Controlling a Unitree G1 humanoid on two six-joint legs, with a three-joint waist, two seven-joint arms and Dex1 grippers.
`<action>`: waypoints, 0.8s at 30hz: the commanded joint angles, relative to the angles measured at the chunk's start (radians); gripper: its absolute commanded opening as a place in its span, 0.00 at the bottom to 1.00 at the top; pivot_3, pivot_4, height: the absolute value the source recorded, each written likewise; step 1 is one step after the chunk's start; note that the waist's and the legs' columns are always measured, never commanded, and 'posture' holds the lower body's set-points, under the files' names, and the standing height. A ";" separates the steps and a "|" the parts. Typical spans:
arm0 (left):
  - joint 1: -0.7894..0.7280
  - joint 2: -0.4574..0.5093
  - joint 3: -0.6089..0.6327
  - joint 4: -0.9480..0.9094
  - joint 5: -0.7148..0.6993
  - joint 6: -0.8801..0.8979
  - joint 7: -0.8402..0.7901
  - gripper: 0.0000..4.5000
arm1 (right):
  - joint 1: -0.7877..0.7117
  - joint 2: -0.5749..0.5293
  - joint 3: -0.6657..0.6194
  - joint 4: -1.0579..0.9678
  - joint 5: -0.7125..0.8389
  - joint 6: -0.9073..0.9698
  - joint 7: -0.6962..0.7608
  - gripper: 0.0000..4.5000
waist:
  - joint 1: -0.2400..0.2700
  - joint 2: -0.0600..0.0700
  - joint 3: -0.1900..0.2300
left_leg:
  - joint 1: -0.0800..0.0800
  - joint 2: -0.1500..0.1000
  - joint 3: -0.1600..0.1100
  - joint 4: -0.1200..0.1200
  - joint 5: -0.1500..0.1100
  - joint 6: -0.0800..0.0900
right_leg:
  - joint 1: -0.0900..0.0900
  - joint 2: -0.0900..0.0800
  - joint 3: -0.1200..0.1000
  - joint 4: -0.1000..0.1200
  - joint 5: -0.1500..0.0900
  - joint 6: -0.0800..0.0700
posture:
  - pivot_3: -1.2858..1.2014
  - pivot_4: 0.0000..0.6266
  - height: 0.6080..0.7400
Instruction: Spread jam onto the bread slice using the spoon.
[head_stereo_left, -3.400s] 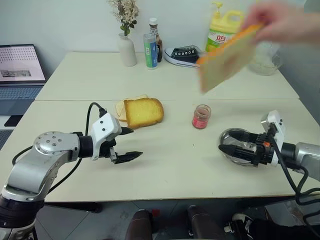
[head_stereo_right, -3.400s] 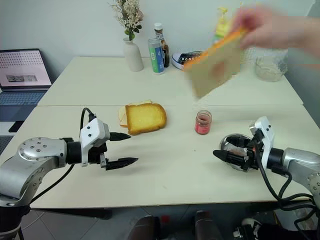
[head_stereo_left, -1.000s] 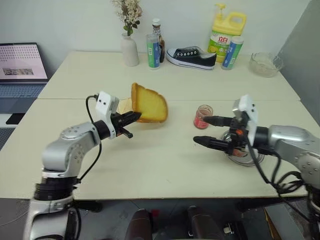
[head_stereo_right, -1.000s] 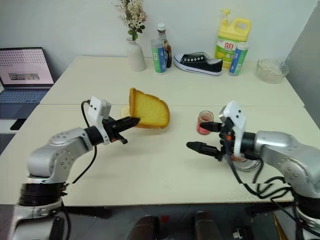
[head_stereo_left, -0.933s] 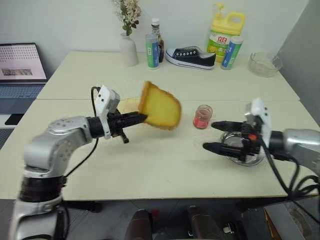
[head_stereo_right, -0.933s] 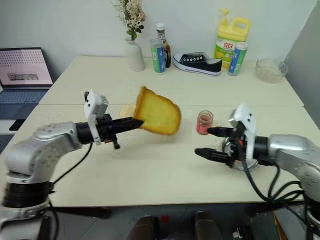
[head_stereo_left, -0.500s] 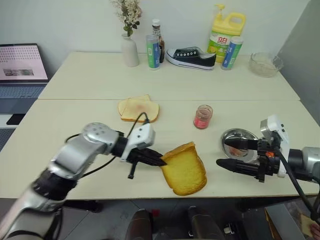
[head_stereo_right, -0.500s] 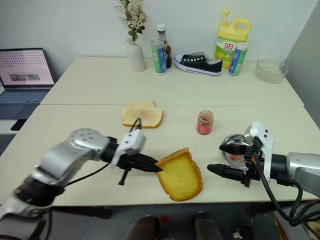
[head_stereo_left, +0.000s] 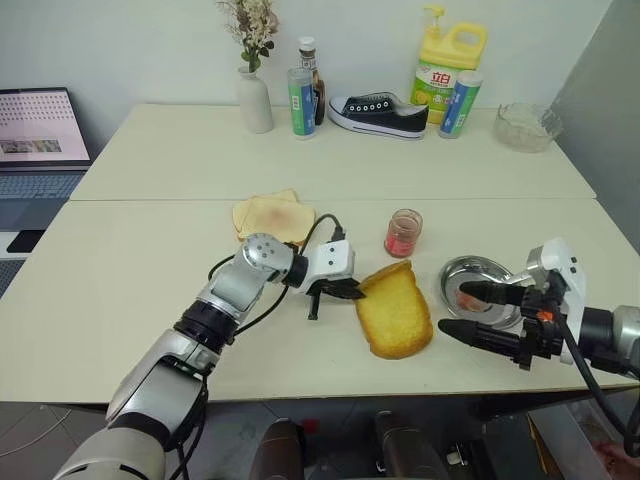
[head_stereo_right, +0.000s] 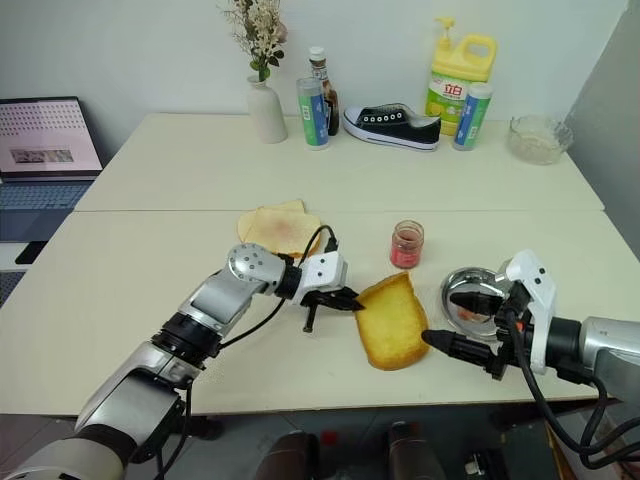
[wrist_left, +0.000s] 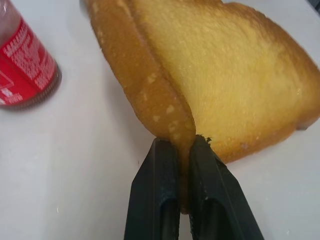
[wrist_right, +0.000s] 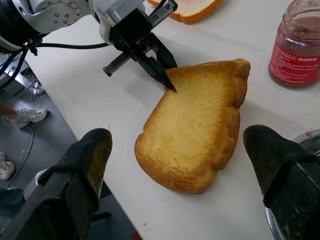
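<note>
We see the bread slice (head_stereo_left: 394, 311), thick and golden with a browner crust, held tilted, its back-left part up off the table, near the front edge of the table (head_stereo_left: 140, 260), between the two arms. The left gripper (head_stereo_left: 352, 291) has its two black fingers (wrist_left: 160, 200) pressed together on the crust at the slice's left edge, pinching it thinly, as the left wrist view shows from close by. Just behind the slice stands the small glass jar of jam (head_stereo_left: 403, 233), upright, red-pink through the glass, with a red label; we cannot tell whether it wears a lid. To the right of the slice sits the steel dish (head_stereo_left: 478, 296), round and shiny, close to the slice but apart from it; what lies in it is hard to make out, and we cannot pick out the spoon with any certainty. The right gripper (head_stereo_left: 475, 313) hovers by the dish with its fingers spread wide, one over the dish and the other reaching toward the slice's right edge, holding nothing. The left arm comes in from the table's front-left, elbow bent, its gripper pointing to the right and a little downward. Behind the left gripper lie the thinner pale slices (head_stereo_left: 271, 215) with a reddish smear. At the far side of the table stand a white vase (head_stereo_left: 254, 100) with dried flowers, two bottles (head_stereo_left: 306, 96), a black shoe (head_stereo_left: 379, 112), a yellow detergent jug (head_stereo_left: 445, 62) and a glass bowl (head_stereo_left: 525, 125).
</note>
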 joint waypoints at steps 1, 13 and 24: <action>-0.032 -0.022 0.022 0.028 0.014 -0.039 -0.011 0.00 | 0.008 -0.014 -0.036 -0.016 0.020 -0.027 -0.005 1.00 | 0.002 0.000 0.000 | 0.000 0.000 0.000 0.000 0.000 0.000 | 0.000 0.000 0.000 0.000 0.000 0.000 | 0.52 0.24 1.00; -0.077 -0.063 0.066 0.152 0.085 -0.138 0.070 0.74 | 0.061 -0.028 -0.074 0.018 -0.012 -0.051 0.006 1.00 | 0.003 0.000 0.000 | 0.000 0.000 0.000 0.001 0.000 0.000 | 0.000 0.000 0.000 0.000 0.000 0.000 | 0.52 0.24 1.00; -0.002 0.010 0.227 -0.198 -0.106 0.037 0.057 0.95 | 0.155 0.151 -0.289 0.227 -0.052 -0.098 -0.149 1.00 | 0.002 0.000 0.000 | 0.000 0.000 0.000 0.000 0.000 0.000 | 0.000 -0.001 0.000 0.001 0.000 0.001 | 0.52 0.24 1.00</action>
